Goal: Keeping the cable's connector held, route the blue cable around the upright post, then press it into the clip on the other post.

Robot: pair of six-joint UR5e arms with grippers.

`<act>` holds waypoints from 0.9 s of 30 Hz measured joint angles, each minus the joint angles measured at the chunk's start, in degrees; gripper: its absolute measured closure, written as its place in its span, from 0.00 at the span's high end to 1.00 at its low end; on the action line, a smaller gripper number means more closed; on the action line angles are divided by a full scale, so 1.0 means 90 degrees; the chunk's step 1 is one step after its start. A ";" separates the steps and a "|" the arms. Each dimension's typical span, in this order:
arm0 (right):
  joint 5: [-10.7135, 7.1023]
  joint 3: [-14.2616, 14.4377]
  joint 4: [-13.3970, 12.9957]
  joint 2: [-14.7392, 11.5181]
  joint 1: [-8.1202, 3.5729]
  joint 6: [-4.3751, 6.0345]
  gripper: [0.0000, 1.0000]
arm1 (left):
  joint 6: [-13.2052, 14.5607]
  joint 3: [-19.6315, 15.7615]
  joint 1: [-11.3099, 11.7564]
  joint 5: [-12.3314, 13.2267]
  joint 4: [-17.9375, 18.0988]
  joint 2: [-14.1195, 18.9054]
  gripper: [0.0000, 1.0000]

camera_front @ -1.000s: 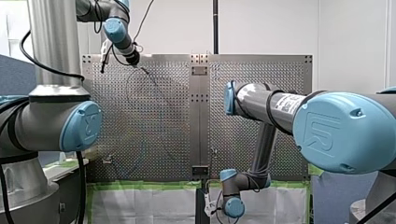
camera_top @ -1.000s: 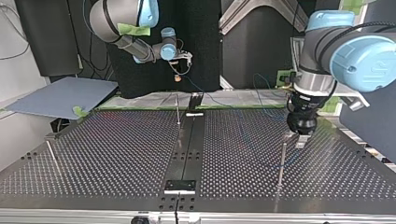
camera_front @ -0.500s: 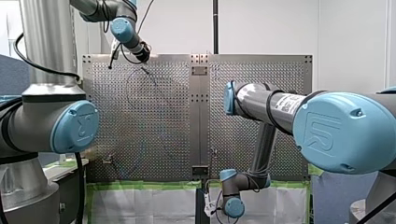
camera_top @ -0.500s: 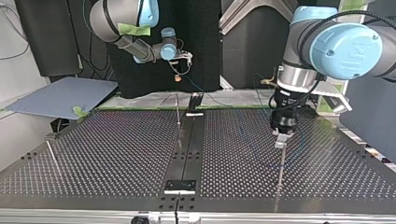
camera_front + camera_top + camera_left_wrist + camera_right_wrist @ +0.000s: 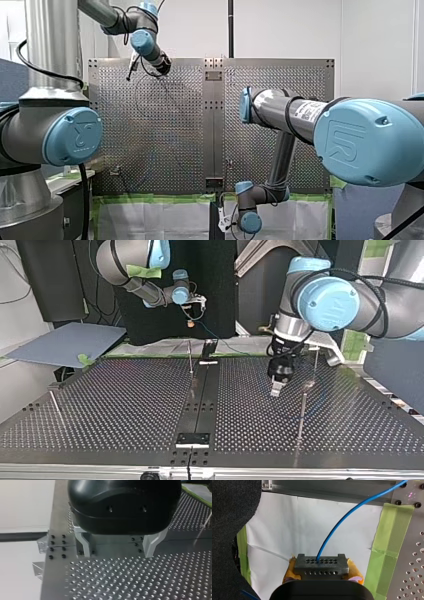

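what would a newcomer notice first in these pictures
The blue cable running from the grey connector, clamped in my right gripper beside the perforated table. Then my left gripper, open and empty, low over that table near a thin upright post in the top view.
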 joint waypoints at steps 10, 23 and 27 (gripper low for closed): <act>-0.0016 -0.0004 -0.0008 0.0000 0.0000 0.0000 0.00 | -0.0016 0.0000 -0.0186 -0.0310 0.0221 -0.0411 0.99; -0.0019 -0.0002 -0.0003 0.0000 0.0000 0.0009 0.00 | -0.0149 -0.0003 -0.0767 -0.0980 0.0883 -0.1113 0.99; -0.0019 -0.0002 -0.0007 0.0000 0.0001 0.0010 0.00 | -0.0188 -0.0002 -0.0740 -0.1182 0.1085 -0.1314 0.99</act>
